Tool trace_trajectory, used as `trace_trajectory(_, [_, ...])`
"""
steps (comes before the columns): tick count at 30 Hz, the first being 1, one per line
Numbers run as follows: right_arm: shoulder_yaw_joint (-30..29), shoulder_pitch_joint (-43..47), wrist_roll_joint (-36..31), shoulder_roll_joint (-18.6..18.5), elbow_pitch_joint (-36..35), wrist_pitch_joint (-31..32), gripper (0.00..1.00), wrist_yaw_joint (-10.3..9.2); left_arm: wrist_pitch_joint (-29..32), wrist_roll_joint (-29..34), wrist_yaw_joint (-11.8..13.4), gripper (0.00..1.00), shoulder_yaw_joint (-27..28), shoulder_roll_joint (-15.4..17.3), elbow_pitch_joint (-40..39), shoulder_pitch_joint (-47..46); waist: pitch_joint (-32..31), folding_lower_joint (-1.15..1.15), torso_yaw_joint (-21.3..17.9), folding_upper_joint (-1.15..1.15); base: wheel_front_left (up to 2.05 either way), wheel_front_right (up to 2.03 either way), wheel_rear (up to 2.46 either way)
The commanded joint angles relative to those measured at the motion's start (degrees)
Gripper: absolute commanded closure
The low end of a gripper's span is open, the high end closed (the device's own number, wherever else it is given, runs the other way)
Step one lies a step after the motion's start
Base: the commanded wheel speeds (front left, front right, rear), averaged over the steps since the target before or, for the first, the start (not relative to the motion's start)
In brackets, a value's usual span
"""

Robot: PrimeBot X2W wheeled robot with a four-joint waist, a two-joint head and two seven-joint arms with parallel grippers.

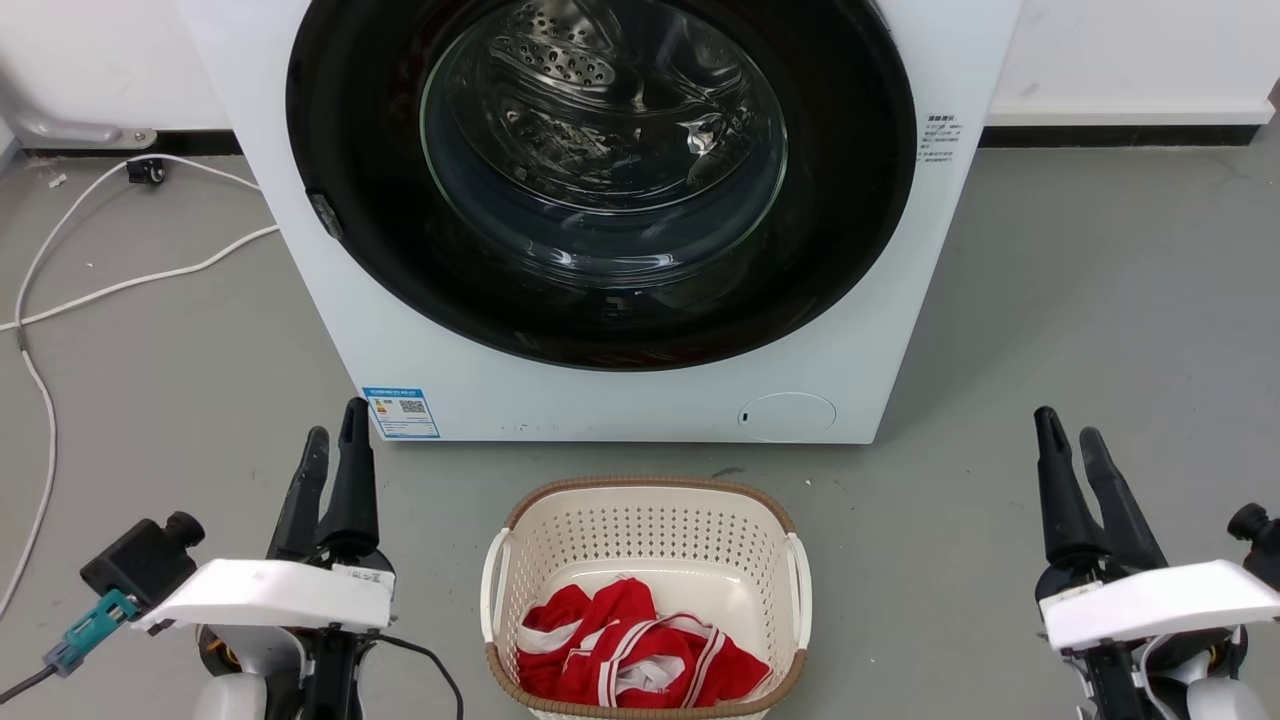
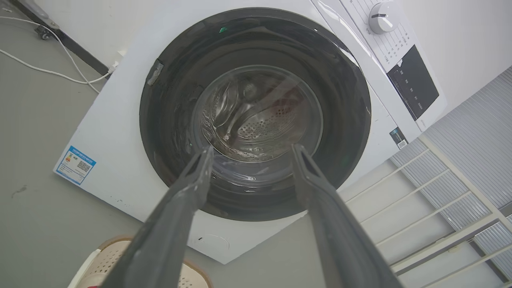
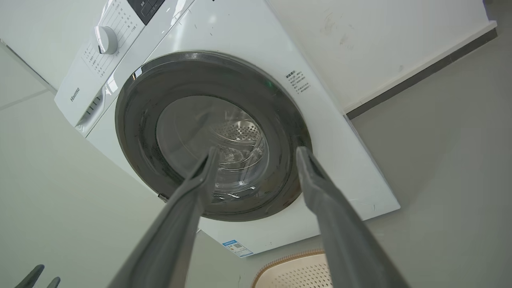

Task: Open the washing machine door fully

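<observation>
The washing machine door (image 1: 600,180) sits shut, its glossy black rim flat against the front of the white washing machine (image 1: 600,405) and spanning nearly the machine's full width. Through the door's bulging clear glass centre, the perforated steel drum (image 1: 560,50) shows inside the machine. A small grey latch (image 1: 325,215) sits on the door's rim toward the machine's left side, as the head camera sees it. Below the door, the machine's front carries a blue label (image 1: 401,412) at its lower left corner and a round service flap (image 1: 787,416) toward its lower right. Above the door, a white dial (image 2: 383,18) and a dark display panel (image 2: 414,82) sit on the machine's control strip.

On the grey floor (image 1: 1100,300) directly in front of the machine stands a cream laundry basket (image 1: 640,530) with a red-and-white garment (image 1: 630,650) lying in it. The left tool (image 1: 337,425) hovers in front of the machine's lower left corner, and the right tool (image 1: 1067,428) hovers out beyond the machine's right side. Both are well apart from the door. In each wrist view the tool's two dark fingers stand spread apart, pointing at the door.

A white cable (image 1: 130,285) trails over the floor to the left of the machine. A dark skirting (image 1: 1120,135) runs along the wall behind it.
</observation>
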Motion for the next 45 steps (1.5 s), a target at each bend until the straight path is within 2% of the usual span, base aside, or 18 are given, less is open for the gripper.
trace_trajectory(1, [0.1,-0.1,-2.6,0.0,-0.8,-0.3,0.00,0.00,-0.6,2.5,-0.1,0.00,-0.3,0.6,-0.7,-0.8,0.0,0.00,0.0,0.00,0.00,0.00,0.00])
trace_trajectory(16, [0.6,0.5,-14.5,0.2,-0.4,-1.1,0.00,0.00,-3.2,16.5,0.3,0.00,-1.1,1.9,1.0,-1.1,0.3,0.00,0.2,0.00,0.00,0.00,0.00])
trace_trajectory(45, [0.4,1.1,-29.6,0.3,-1.3,-2.9,0.00,0.00,-7.2,33.3,1.4,0.00,-2.9,3.2,1.0,-1.8,0.4,0.00,0.5,0.00,0.00,0.00,0.00])
